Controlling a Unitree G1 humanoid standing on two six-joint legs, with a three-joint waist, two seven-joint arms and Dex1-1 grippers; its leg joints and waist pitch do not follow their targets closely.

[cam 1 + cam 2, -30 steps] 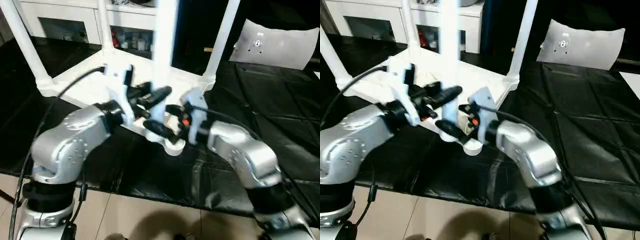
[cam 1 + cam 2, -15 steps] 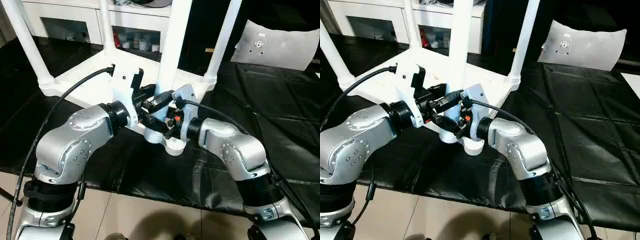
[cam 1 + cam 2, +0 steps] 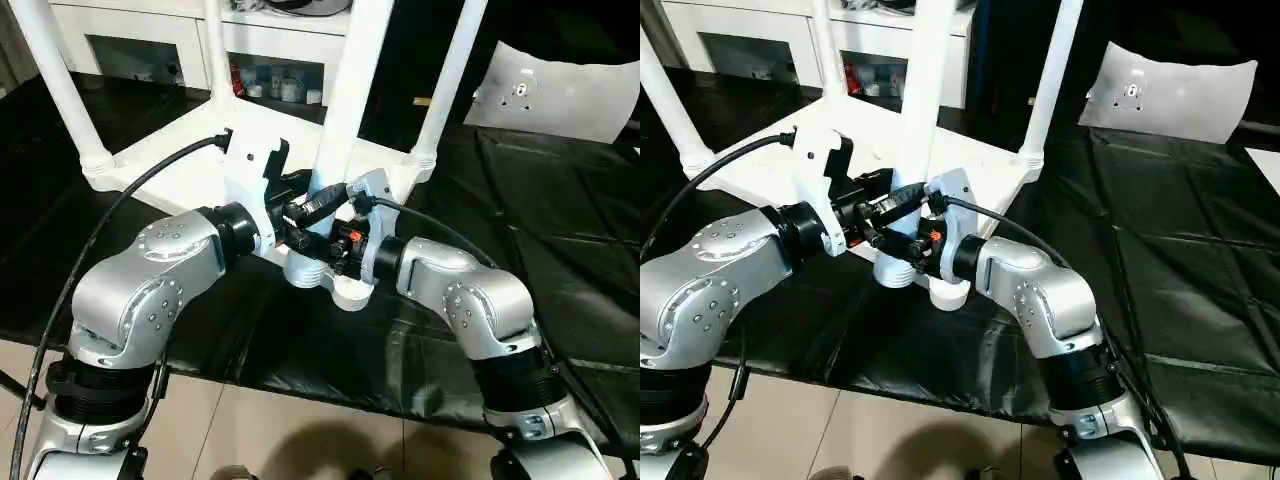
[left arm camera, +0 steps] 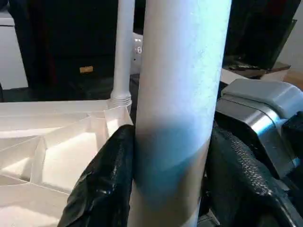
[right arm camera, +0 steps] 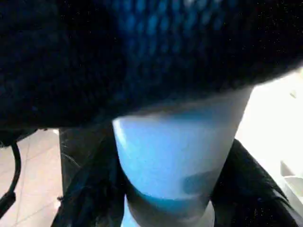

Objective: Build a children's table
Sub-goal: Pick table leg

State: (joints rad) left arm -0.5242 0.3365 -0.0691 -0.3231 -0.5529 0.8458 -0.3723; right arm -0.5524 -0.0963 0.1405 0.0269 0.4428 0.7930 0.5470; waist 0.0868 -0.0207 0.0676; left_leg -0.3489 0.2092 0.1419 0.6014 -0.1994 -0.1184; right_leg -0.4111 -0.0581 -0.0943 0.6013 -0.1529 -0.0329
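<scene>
The children's table top (image 3: 165, 165) lies upside down on the black mat, ribbed side up, with three white legs standing in its corner sockets. A fourth leg (image 3: 345, 100) is held nearly upright at the near corner. Its lower end (image 3: 305, 270) sits just left of the near corner socket (image 3: 352, 292). My left gripper (image 3: 312, 203) is shut on this leg from the left; its black fingers (image 4: 106, 182) flank the shaft (image 4: 180, 94). My right gripper (image 3: 335, 245) is shut on the leg lower down, with fingers (image 5: 90, 198) on both sides of the leg (image 5: 180, 151).
The black mat (image 3: 560, 230) covers the work surface to the right. A white shelved cabinet (image 3: 150, 40) stands behind the table top. A grey-white cushion-like panel (image 3: 560, 90) lies at the back right. Tiled floor (image 3: 300, 440) shows at the near edge.
My right gripper has closed its fingers onto the leg's lower part. The left gripper has kept its grip. The head view has steadied and shifted slightly.
</scene>
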